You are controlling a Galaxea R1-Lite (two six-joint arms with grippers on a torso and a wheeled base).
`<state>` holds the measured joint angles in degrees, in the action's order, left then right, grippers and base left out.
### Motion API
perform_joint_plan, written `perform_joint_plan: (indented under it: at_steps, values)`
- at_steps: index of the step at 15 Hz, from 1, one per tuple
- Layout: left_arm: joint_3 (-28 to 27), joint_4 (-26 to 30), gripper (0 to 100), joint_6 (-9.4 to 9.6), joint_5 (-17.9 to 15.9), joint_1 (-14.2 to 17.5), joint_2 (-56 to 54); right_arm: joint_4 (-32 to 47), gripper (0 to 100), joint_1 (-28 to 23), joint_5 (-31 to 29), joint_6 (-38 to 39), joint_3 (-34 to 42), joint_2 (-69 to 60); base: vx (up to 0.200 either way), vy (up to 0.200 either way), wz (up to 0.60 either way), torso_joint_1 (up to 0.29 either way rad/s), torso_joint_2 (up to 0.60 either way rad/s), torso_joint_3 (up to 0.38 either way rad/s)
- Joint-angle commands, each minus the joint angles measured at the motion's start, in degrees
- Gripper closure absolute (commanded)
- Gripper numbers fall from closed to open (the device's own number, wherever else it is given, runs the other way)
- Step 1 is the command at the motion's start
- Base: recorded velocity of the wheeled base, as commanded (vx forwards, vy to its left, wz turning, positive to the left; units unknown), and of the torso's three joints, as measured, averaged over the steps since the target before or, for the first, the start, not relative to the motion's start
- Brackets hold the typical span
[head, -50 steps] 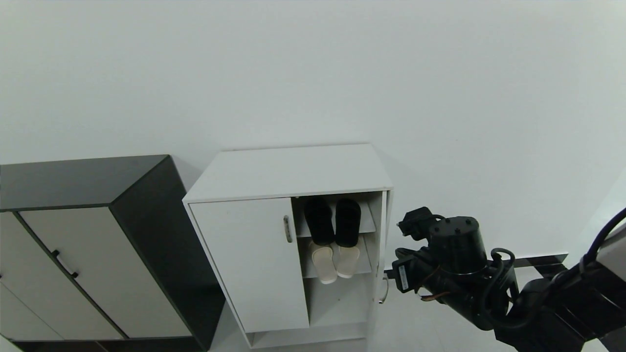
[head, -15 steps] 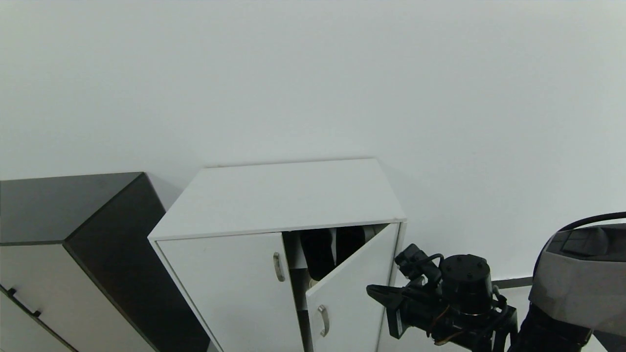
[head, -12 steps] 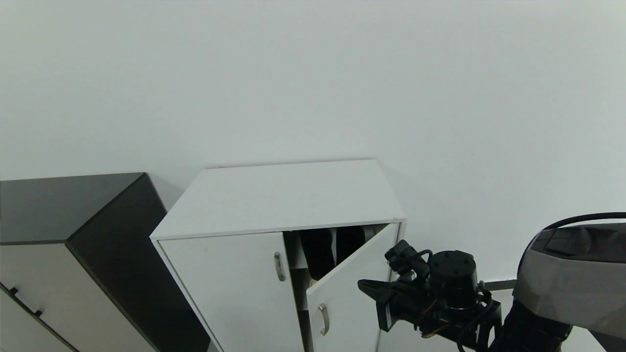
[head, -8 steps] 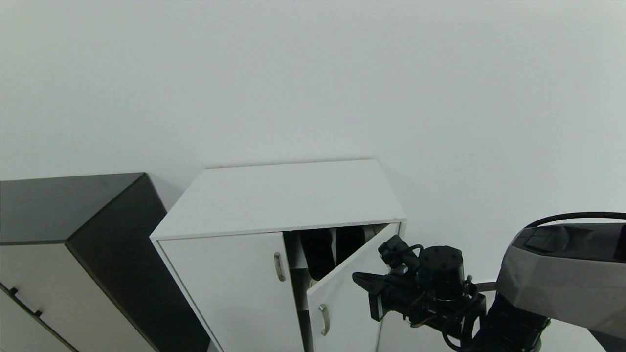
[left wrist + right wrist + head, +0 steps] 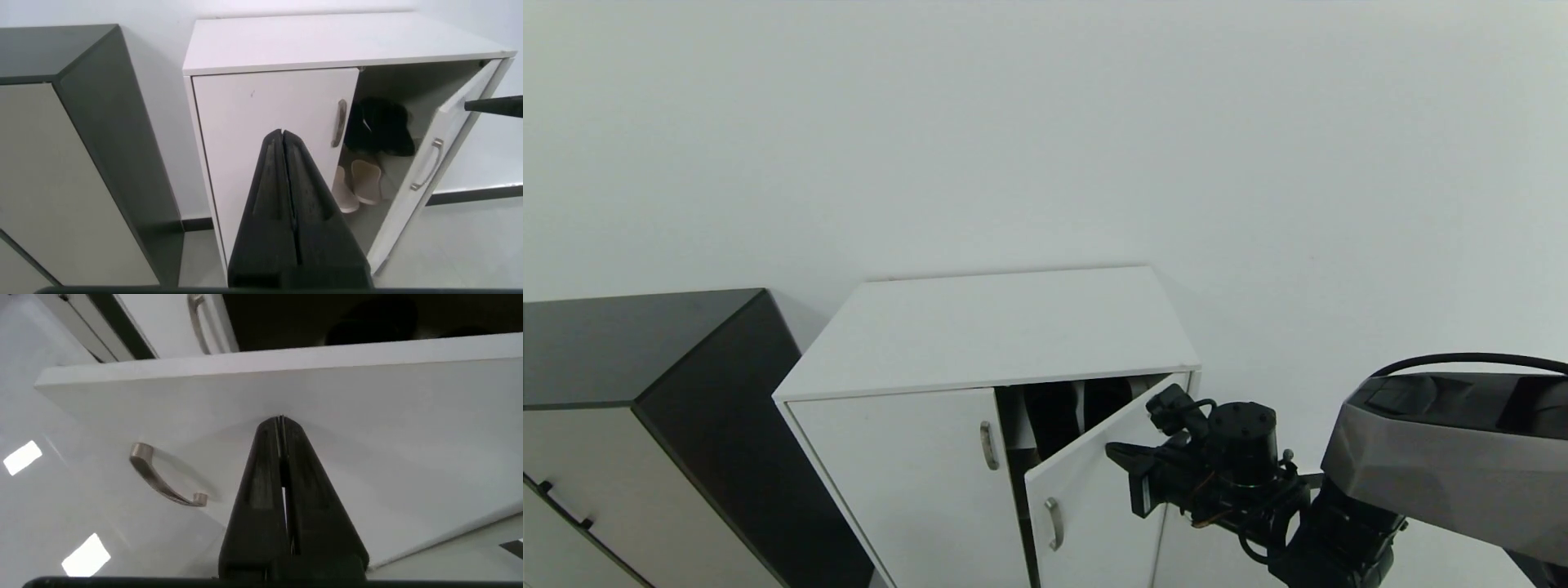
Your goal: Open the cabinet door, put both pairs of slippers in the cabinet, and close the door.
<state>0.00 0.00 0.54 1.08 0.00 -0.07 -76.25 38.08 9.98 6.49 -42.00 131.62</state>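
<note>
- Plain wall (image 5: 1045,122) behind, pale floor (image 5: 458,245) below. Cabinet (image 5: 996,327) sits against the wall, w/ dark cabinet (image 5: 645,343) just beside it on my L.
- R claw (image 5: 1114,452): fingers pinched together, holding nothing. Tip looks to be touching the outer face of the door (image 5: 1094,506), high up, between the handle (image 5: 1054,523) and the hinge side.
- Door stands upright, hinged on cabinet's R side, approx half open. Free edge w/ handle points out toward me, so the face lies straight ahead of the tip.
- Closing = push that face away from me and across toward L door (image 5: 907,474).
- R arm is nearer by far. L claw (image 5: 283,143), also pinched shut & empty, hangs well back, facing L door.
- Both pairs are inside: black pair (image 5: 384,126) on upper shelf, white pair (image 5: 359,184) on shelf below.
- Room: swing path to L door's edge looks open. Can't tell if heels stick out past the shelf fronts; if so, door may catch.
- My read: last step. Contact nearer the hinge gives less leverage, and the tip may skid along the face as the door swings.
</note>
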Motion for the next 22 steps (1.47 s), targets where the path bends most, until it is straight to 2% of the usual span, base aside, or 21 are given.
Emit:
perform_joint_plan:
  at_steps: [1, 9, 22]
  values:
    - [0.00, 0.00, 100, -0.01, -0.03, 0.00, 0.07, 0.05, 100, -1.08, 0.04, 0.11, -1.51, 1.53, 0.000, 0.000, 0.00, 0.000, 0.00, 0.000]
    - [0.00, -0.09, 100, -0.01, 0.06, 0.00, 0.07, 4.80, 100, -2.22, -0.05, 0.99, -6.87, 2.94, 0.000, 0.000, 0.00, 0.000, 0.00, 0.000]
    - [0.00, 0.00, 100, -0.10, 0.06, 0.00, 0.07, 6.73, 100, -3.98, -0.32, 4.41, -12.23, 4.43, 0.000, 0.000, 0.00, 0.000, 0.00, 0.000]
